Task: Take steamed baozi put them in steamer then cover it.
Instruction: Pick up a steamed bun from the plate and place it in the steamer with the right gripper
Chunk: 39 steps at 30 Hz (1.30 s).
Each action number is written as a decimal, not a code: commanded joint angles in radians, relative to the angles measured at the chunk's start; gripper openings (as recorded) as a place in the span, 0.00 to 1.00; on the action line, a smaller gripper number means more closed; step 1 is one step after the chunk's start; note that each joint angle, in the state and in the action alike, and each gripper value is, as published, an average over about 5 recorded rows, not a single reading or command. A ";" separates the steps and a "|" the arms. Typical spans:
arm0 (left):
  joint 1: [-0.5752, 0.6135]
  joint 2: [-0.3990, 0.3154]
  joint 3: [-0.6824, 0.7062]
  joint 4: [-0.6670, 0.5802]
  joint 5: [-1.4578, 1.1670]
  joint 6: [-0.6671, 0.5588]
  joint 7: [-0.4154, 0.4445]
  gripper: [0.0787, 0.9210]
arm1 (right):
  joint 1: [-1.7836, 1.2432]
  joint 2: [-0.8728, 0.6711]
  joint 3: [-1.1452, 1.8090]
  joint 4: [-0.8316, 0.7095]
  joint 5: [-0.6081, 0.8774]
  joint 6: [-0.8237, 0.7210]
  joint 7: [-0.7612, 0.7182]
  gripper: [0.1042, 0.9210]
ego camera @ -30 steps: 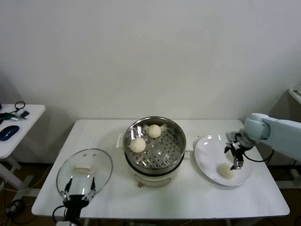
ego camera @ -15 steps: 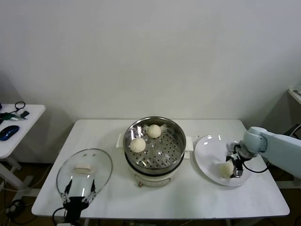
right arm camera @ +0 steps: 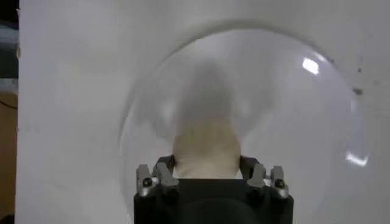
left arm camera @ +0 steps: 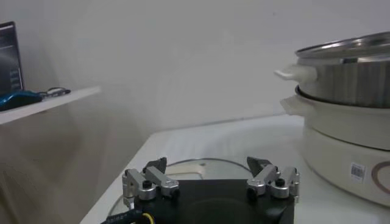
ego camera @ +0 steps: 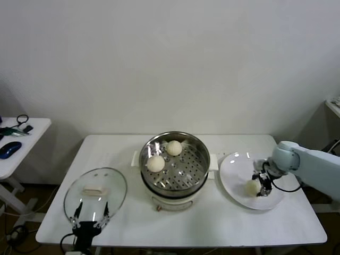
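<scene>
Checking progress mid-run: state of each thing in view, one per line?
steamer: uncovered, two baozi inside.
third baozi: on the white plate, between the right gripper's fingers.
cover: flat on the table, beside the steamer.
right gripper: down on the plate, around that baozi.
left gripper: open, parked by the cover's near edge.

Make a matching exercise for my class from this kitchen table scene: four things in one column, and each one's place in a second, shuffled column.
Things:
1. glass lid
2. white plate
3. steamer
4. right gripper

Places:
A. middle of the table, two buns inside
B. around a bun on the plate
C. flat on the table, left of the steamer
D. right of the steamer

Pairs: 1-C, 2-D, 3-A, 4-B
</scene>
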 commanded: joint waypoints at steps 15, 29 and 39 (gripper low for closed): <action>0.008 0.001 0.000 -0.019 0.010 0.010 0.005 0.88 | 0.718 0.464 -0.176 0.354 0.013 0.592 -0.176 0.71; 0.021 -0.002 -0.005 -0.032 0.001 0.004 0.001 0.88 | 0.439 0.661 -0.214 0.314 -0.200 0.548 -0.119 0.71; 0.032 -0.001 -0.012 -0.028 -0.012 -0.006 -0.006 0.88 | 0.326 0.696 -0.223 0.231 -0.245 0.541 -0.104 0.71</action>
